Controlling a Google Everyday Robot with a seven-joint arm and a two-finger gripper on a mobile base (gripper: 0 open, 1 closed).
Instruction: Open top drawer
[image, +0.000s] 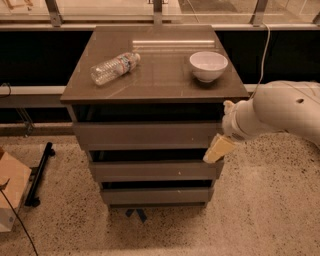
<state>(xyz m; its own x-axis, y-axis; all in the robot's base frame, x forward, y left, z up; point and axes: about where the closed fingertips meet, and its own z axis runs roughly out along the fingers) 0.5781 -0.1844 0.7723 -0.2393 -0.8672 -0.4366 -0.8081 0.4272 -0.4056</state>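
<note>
The top drawer (145, 134) is the widest of three grey-brown fronts under the cabinet top, with a flat handleless panel. It sticks out slightly past the two narrower drawers (155, 170) below. My gripper (218, 149) shows as a cream-coloured tip at the right end of the top drawer, at its lower right corner. The white arm (280, 112) reaches in from the right.
On the cabinet top (155, 87) lie a clear plastic bottle (114, 67) on its side and a white bowl (208, 65). A cardboard box (11, 192) and a black stand (39, 175) sit on the speckled floor at left. A dark wall with windows runs behind.
</note>
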